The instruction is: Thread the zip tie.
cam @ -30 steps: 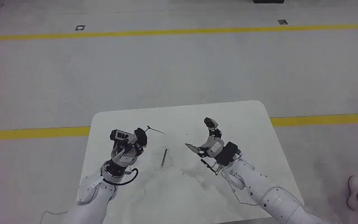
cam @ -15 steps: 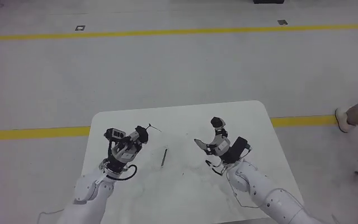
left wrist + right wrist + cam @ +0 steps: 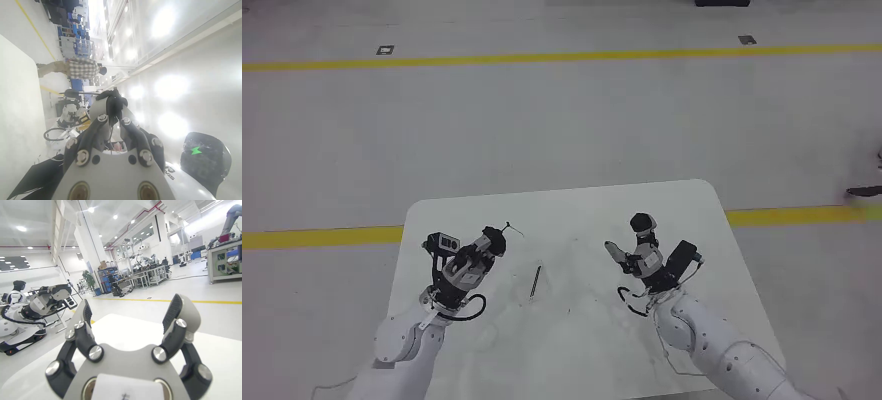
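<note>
Black nylon, thin stuff. The zip tie (image 3: 512, 229) is clamped in the left gripper (image 3: 491, 241), whose fingers are closed down on it. In the left wrist view they meet on a dark bunch at the tips. A short free end sticks out past the fingertips, clear of the white table (image 3: 572, 200).

Free end's long axis: it runs toward the right arm's side and slants a little back toward the robot. I cannot tell whether this end is the head or the tail; it is too fine.

The right gripper (image 3: 130, 312) is spread wide and holds nothing, its ribbed pads (image 3: 87, 312) facing each other across the gap. It sits over the table's right half, well apart from the left gripper. Its wrist view looks across at that gripper.

A second black strip (image 3: 535, 281) lies flat on the table between the arms, nearer the left one. Its long axis runs roughly toward and away from the robot. It is touching neither gripper and may be another tie, but I can't be sure.

Judgement: the threading is not started, with no loop formed. The next move turns on the gap between the free end and the open right gripper. The tie lies to that gripper's left, its end already angled that way, so the right arm would have to cross over and line its fingers up across the thin strand. Slim target, easy to miss.
</note>
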Available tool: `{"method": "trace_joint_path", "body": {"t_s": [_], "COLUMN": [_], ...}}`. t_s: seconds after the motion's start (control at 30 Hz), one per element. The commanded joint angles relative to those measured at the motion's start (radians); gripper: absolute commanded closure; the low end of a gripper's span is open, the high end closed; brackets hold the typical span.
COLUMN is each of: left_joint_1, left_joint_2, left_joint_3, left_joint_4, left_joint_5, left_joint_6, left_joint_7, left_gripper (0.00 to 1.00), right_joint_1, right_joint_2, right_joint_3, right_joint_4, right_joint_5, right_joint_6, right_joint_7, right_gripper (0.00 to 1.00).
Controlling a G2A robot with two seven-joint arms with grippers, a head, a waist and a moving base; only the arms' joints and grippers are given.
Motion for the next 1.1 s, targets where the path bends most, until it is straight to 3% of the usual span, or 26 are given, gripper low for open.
{"method": "trace_joint_path", "body": {"t_s": [0.0, 0.27, 1.07], "left_joint_1": [-0.001, 0.013, 0.013], "left_joint_2": [-0.001, 0.003, 0.003], "left_joint_3": [0.0, -0.019, -0.019], "left_joint_4": [0.003, -0.001, -0.001], "left_joint_5": [-0.007, 0.03, 0.03], "left_joint_6": [0.004, 0.0, 0.0], "left_joint_7": [0.02, 0.052, 0.052], "left_gripper": [1.0, 1.0, 1.0], "right_joint_1": [0.0, -0.052, -0.052], "right_joint_2": [0.0, 0.01, 0.01], "right_joint_3": [0.0, 0.053, 0.053], "right_joint_4": [0.0, -0.015, -0.015], "right_joint_5": [0.0, 0.07, 0.07], "right_joint_6": [0.0, 0.0, 0.0], "right_joint_7": [0.0, 0.012, 0.012], "right_gripper": [0.0, 0.0, 0.0]}}
